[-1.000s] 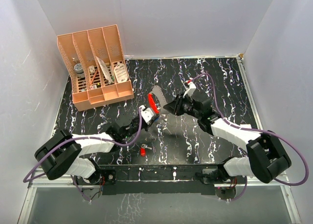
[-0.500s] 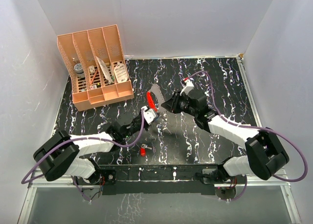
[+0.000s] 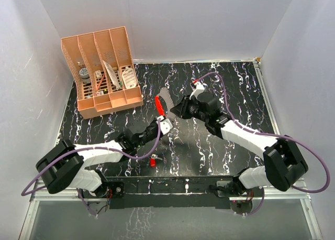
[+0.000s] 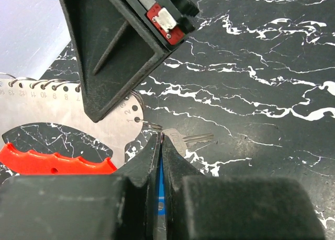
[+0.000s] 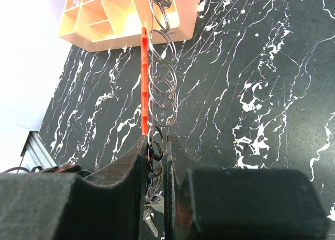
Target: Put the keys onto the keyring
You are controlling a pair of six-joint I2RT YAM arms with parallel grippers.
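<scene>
From above, the right gripper [image 3: 174, 109] holds the keyring [image 3: 160, 105] at mid-table, with the left gripper [image 3: 164, 126] just near of it, its load too small to see. The red key [image 3: 152, 162] lies by the near edge. The left wrist view shows fingers pressed shut on the blue key [image 4: 180, 140], only a blue sliver and the blade tip visible. The right wrist view shows fingers pinching the keyring edge-on, its lower rings still visible between them.

Between your right end effector [image 5: 155, 145] fingers, the keyring [image 5: 144, 83] shows a smooth red plastic strip and shiny metal wire loops. At your left end effector [image 4: 160, 139] tips, its plate looks like brushed metal, and the blue key [image 4: 188, 139] has a bright metal blade. Both end effectors are matt black plastic. The worktop [image 4: 272, 67] beneath is glossy, marble-patterned.
</scene>
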